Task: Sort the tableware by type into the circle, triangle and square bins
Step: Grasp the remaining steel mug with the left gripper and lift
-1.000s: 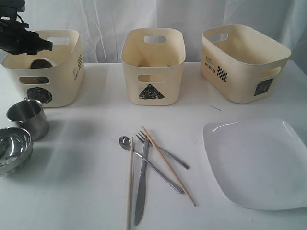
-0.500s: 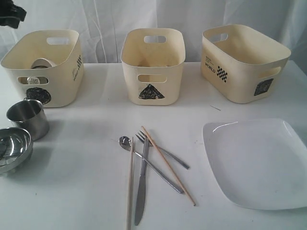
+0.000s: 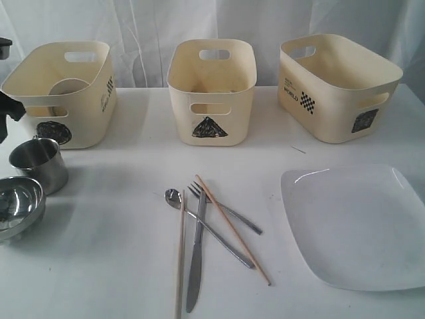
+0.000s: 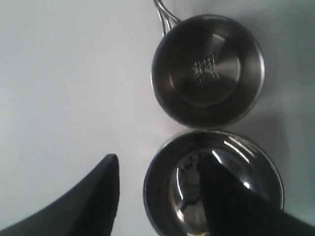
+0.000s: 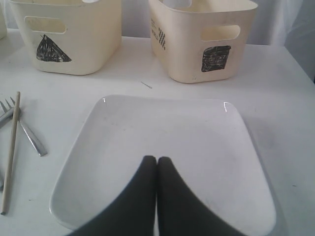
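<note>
**Bins, three.** The circle bin [image 3: 56,93], triangle bin [image 3: 211,90] and square bin [image 3: 339,86] are standing in a row along the back of the worktop [image 3: 113,266]. A pale round rim is showing inside the circle bin, but what it is cannot be told.

**Steel mug, one in view.** The steel mug [image 3: 40,163] is standing just in front of the circle bin.

**Steel bowl, one.** The steel bowl [image 3: 18,206] is sitting just beside the mug.

**Cutlery, one each.** The spoon [image 3: 173,196], fork [image 3: 229,212] and knife [image 3: 194,266] are lying crossed mid-worktop.

**Chopsticks, two.** The chopsticks [image 3: 252,259] are lying across that cutlery.

**Plate, one.** The plate [image 3: 355,226] is lying flat in front of the square bin.

**Views.**
- Only the left wrist view is showing the mug and bowl from above, both empty. The exterior view is also showing the left end effector [image 4: 158,160]. Its fingers are standing wide apart, clamping nothing, with one over the bowl.
- Only the right wrist view is showing the right end effector [image 5: 157,160]. Its fingers are pressing together over the plate, holding nothing.
- Only the exterior view is showing most of the circle bin and the knife.
</note>
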You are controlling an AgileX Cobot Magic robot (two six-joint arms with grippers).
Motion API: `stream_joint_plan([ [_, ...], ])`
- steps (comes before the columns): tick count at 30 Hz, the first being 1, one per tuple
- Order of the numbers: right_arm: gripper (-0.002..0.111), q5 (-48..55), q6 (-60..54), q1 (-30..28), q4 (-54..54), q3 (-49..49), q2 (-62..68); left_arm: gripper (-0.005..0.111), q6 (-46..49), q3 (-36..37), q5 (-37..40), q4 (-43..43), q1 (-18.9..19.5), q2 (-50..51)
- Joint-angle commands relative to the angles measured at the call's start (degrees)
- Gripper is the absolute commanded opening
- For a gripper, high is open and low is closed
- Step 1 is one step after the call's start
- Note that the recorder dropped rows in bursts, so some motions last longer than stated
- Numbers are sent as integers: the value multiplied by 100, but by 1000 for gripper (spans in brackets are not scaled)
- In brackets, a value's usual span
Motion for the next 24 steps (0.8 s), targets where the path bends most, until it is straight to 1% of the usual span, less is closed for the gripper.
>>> stream_joint_plan([
  [1, 0, -5, 3, -24, -35, 12, -24, 55, -455, 486, -907, -18, 22, -20],
  [4, 0, -5, 3, -24, -35, 12, -24, 55, -466, 800, -1578, -18, 22, 21],
  [8, 0, -5, 3, -24, -35, 12, -24, 55, -578, 1125, -2138, -18, 22, 190],
  [15, 0, -5, 3, -24, -35, 12, -24, 55, -827, 1159, -2456, -18, 22, 766],
  [16, 0, -5, 3, -24, -35, 12, -24, 52, -827, 1159, -2446, -18, 22, 835],
  [18, 0, -5, 3, -24, -35, 12, -24, 40, -827, 1159, -2435, -18, 22, 873],
  [19, 0, -5, 3, -24, -35, 12, -24, 27, -827, 1159, -2435, -18, 22, 873],
  [20, 0, -5, 3, -24, -35, 12, -24, 20, -827, 1159, -2435, -18, 22, 873],
  [21, 0, -5, 3, -24, -35, 12, -24, 6, -827, 1159, -2382, -18, 22, 873],
  [22, 0, -5, 3, -24, -35, 12, -24, 0, -827, 1159, -2324, -34, 22, 873],
  [24, 0, -5, 3, -24, -35, 12, -24, 0, -827, 1159, -2159, -94, 22, 862],
])
